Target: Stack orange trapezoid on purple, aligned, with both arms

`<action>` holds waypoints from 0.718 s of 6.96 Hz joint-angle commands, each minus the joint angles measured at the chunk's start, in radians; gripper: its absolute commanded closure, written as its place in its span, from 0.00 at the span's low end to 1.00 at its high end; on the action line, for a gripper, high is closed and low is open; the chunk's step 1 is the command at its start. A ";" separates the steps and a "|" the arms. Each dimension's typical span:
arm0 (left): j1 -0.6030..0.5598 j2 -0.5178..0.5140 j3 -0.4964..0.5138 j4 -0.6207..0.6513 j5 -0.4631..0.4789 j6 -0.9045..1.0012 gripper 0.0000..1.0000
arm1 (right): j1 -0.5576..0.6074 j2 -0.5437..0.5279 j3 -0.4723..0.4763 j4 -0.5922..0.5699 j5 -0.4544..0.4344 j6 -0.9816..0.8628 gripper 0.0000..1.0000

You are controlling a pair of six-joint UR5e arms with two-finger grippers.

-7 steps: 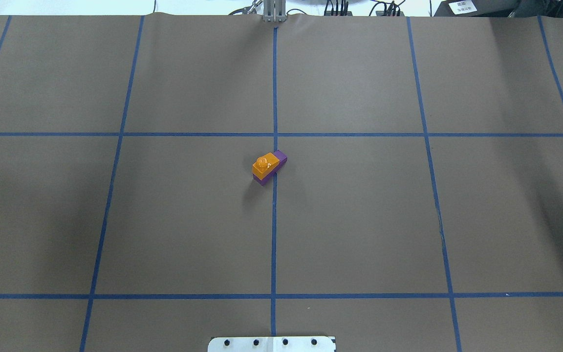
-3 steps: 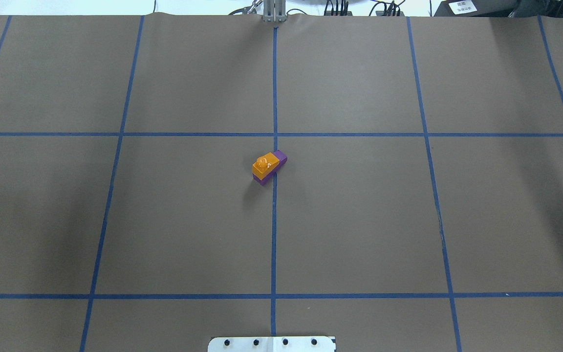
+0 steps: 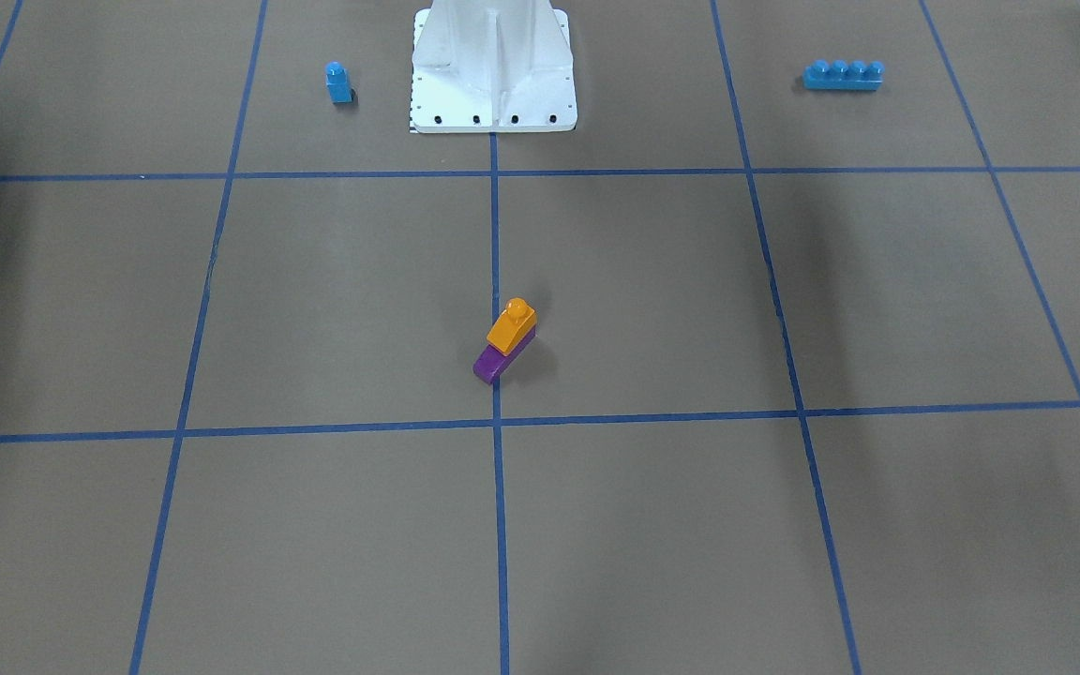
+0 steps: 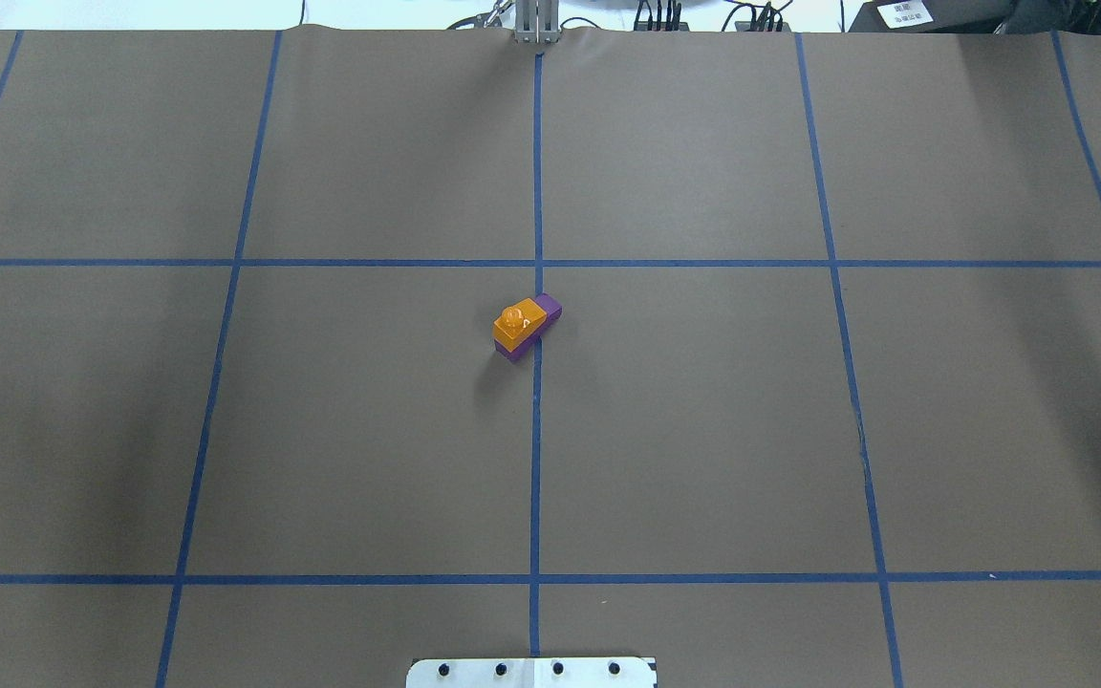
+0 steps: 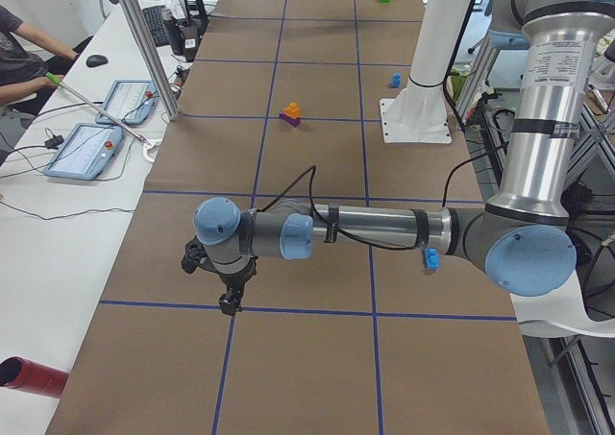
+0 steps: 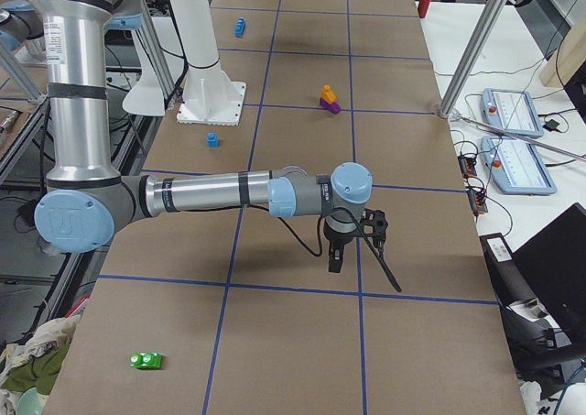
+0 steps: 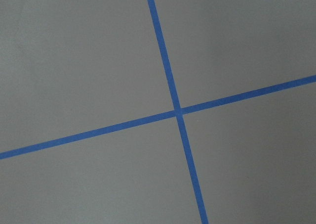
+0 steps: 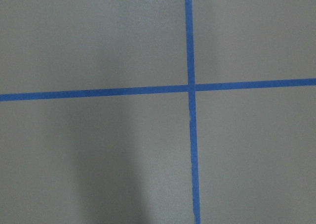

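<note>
The orange trapezoid (image 4: 515,320) sits on top of the purple block (image 4: 550,306) near the table's middle, beside the centre tape line. The purple block's sloped end sticks out from under the orange one. The stack also shows in the front view, orange (image 3: 512,326) on purple (image 3: 487,366). No gripper touches it. My left gripper (image 5: 229,301) hangs over the table's left end, far from the stack. My right gripper (image 6: 334,261) hangs over the right end. Both show only in the side views, and they are open. The wrist views show only paper and tape.
A small blue block (image 3: 338,82) and a long blue brick (image 3: 843,75) lie on either side of the white robot base (image 3: 493,66). A green block (image 6: 146,360) lies at the right end. Operator tablets (image 5: 91,152) lie beside the table.
A black piece of the right gripper at the overhead view's right edge has moved out of that view. The stacked blocks have not moved.
</note>
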 commanded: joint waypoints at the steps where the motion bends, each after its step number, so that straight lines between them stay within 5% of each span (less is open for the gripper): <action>1: -0.033 -0.001 -0.004 0.002 -0.005 0.009 0.00 | 0.041 -0.034 -0.001 -0.002 0.004 -0.050 0.00; 5: -0.040 0.003 -0.010 0.004 0.001 0.009 0.00 | 0.066 -0.063 -0.023 -0.001 0.021 -0.169 0.00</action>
